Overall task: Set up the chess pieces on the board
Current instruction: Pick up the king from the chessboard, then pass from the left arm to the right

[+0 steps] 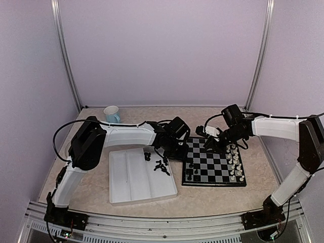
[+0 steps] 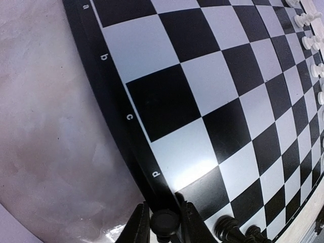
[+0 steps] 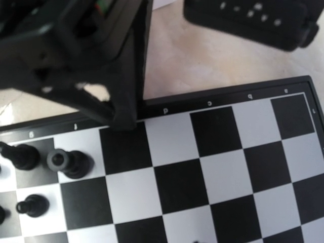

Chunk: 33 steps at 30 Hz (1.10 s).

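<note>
The left gripper (image 2: 164,229) pinches a black chess piece (image 2: 164,220) at the left edge of the board (image 1: 215,167); the right gripper (image 1: 211,144) hovers over its far side, finger spread impossible to tell; other chess pieces (image 1: 161,166) lie in the tray (image 1: 131,185).

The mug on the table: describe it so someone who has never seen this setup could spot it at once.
On the table, look to the far left corner, near the back wall and behind the left arm. The mug stands there alone, upright. It is the only pale blue thing; the tray, board and chess pieces nearby are black, white or grey.
</note>
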{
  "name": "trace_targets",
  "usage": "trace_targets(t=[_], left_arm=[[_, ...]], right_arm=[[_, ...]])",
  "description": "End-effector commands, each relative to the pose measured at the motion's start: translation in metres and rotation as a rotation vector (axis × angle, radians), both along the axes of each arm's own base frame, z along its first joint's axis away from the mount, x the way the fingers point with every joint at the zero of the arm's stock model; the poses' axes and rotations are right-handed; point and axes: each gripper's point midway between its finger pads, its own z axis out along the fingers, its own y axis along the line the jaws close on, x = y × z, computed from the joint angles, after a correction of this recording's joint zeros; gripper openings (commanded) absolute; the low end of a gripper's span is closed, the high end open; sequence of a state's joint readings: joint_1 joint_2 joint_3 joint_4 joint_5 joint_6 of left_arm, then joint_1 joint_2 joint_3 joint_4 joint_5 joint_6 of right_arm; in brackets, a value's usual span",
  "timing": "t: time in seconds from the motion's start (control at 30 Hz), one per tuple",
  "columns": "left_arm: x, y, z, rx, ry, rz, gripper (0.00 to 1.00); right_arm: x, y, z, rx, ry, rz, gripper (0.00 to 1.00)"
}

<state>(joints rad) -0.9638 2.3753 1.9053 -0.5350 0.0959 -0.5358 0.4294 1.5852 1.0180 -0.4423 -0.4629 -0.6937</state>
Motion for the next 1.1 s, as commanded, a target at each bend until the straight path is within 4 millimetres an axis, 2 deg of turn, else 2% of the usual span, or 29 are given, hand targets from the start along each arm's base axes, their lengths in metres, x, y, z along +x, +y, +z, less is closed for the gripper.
trace_targets(t=[0.0,0.3,0.43,0.53,0.67,0.8,0.87,0.97,1.07], left_arm=[[0.0,0.001,0.002,-0.065,0.059,0.002,0.2],[0.004,0.006,0.01,-0.123,0.078,0.004,0.11],[0.007,0.013,0.021,-0.136,0.048,0.005,0.09],[0.009,0.017,0.042,-0.198,0.023,0.026,0.09],[0.013,0.015,0.089,-0.356,-0.016,0.095,0.09],[0.021,0.012,0.159,-0.593,-0.062,0.181,0.09],[0.023,0.012,0.186,-0.721,-0.056,0.213,0.09],[0.022,0.01,0.219,-0.885,-0.035,0.223,0.09],[0.021,0.006,0.236,-0.946,-0.03,0.218,0.09]], right_arm=[[-0.001,0.002,0.008,0.027,-0.015,0.0,0.26],[-0.003,0.004,0.009,0.039,-0.007,0.001,0.26],[-0.003,0.006,0.015,0.054,-0.002,0.012,0.27],[-0.004,0.011,0.03,0.086,-0.006,0.022,0.27],[0.008,0.021,0.061,0.155,-0.07,-0.06,0.3],[0.012,0.04,0.098,0.247,-0.137,-0.082,0.35],[0.014,0.053,0.113,0.278,-0.133,-0.087,0.35],[0.02,0.07,0.14,0.341,-0.131,-0.082,0.37],[0.019,0.085,0.15,0.349,-0.13,-0.064,0.41]])
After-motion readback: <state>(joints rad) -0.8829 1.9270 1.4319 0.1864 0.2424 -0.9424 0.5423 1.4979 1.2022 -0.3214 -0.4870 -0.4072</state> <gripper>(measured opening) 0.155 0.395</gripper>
